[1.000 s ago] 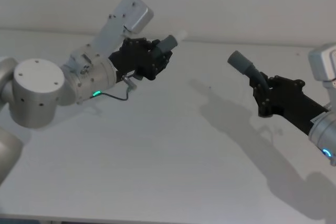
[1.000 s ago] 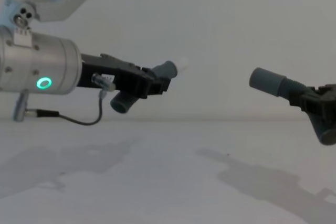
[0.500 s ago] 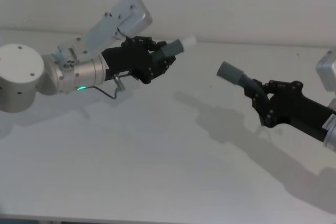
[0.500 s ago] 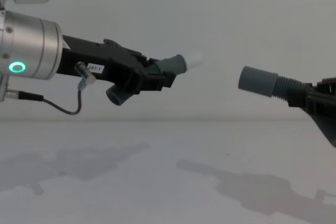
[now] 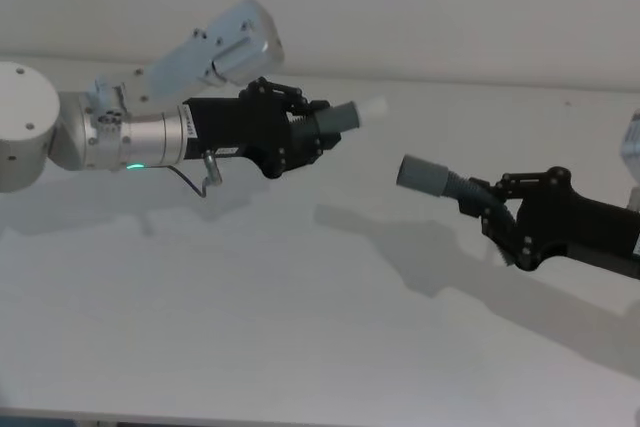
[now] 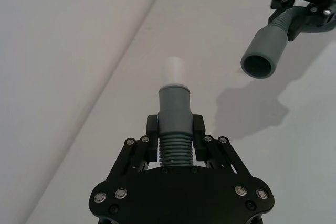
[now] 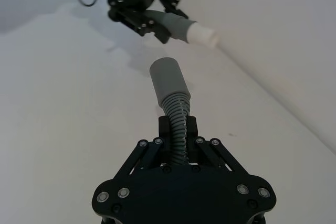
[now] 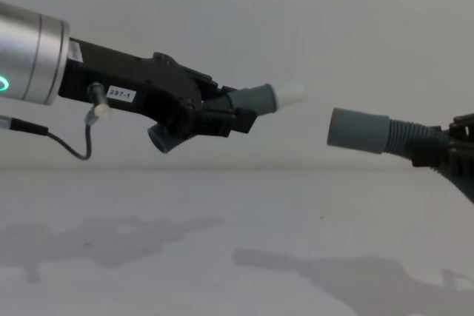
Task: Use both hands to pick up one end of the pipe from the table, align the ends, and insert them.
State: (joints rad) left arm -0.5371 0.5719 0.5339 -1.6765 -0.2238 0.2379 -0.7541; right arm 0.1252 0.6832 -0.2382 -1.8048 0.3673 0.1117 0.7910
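Both grippers hold a pipe piece in the air above the white table. My left gripper is shut on the ribbed part of a dark-grey piece. Its white plug tip points right. My right gripper is shut on the second piece. That piece's wide open cuff faces the plug. A short gap separates the two ends, with the cuff slightly lower.
A pale wall rises behind the table's far edge. The arms cast shadows on the surface. A thin cable loops under the left wrist.
Both arms have swung toward each other. The white plug moved right and the grey cuff moved left and lower, so the gap between the ends has shrunk.
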